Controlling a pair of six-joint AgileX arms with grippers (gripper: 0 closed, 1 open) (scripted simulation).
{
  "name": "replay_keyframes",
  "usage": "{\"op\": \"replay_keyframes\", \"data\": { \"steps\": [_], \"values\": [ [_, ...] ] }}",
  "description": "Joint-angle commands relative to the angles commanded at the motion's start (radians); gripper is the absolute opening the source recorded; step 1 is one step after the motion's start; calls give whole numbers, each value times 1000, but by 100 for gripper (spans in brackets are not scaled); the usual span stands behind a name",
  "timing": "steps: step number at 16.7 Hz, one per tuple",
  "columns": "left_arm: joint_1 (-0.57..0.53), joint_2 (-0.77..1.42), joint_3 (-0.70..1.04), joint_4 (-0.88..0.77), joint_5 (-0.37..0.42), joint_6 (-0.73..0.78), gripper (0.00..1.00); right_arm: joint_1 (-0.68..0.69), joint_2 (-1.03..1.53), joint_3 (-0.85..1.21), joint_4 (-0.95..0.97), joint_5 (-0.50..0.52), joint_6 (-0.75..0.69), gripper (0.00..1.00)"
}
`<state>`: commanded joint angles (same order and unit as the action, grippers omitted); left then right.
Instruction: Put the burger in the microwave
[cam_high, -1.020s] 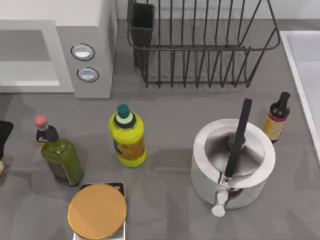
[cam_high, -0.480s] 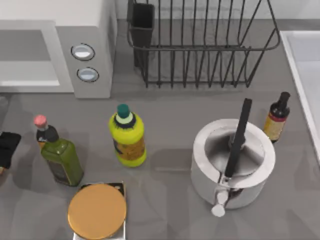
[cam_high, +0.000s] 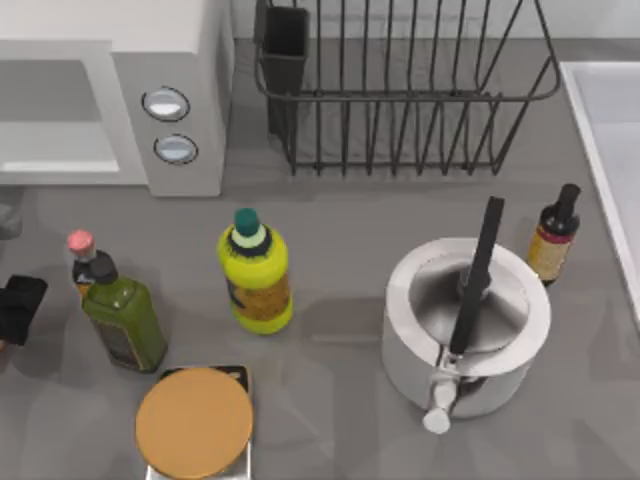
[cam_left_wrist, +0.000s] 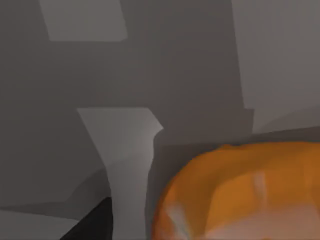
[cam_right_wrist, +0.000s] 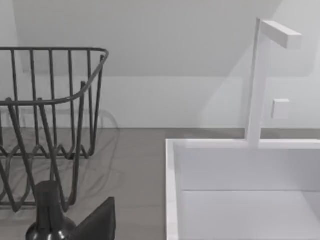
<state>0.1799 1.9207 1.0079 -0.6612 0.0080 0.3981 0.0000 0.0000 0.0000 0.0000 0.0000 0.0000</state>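
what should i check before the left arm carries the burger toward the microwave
1. Small round orange burger close under the left wrist camera: ok.
2. Burger held in the left jaws: cannot tell.
3. Left gripper at the table's left edge, beside the dark green glass bottle: ok, but close.
4. Big white boxy microwave with its light grey cavity open: ok.
5. Stretch of table between gripper and cavity bare: ok.
6. Right arm parked near the white sink, clear of the route: ok.
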Motion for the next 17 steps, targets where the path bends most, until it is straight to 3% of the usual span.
{"op": "replay_keyframes", "data": {
  "steps": [13, 17],
  "values": [
    [0, 0, 0, 0, 0, 0, 2, 0, 0, 0, 0, 0, 0, 100],
    [0, 0, 0, 0, 0, 0, 0, 0, 0, 0, 0, 0, 0, 100]
  ]
}}
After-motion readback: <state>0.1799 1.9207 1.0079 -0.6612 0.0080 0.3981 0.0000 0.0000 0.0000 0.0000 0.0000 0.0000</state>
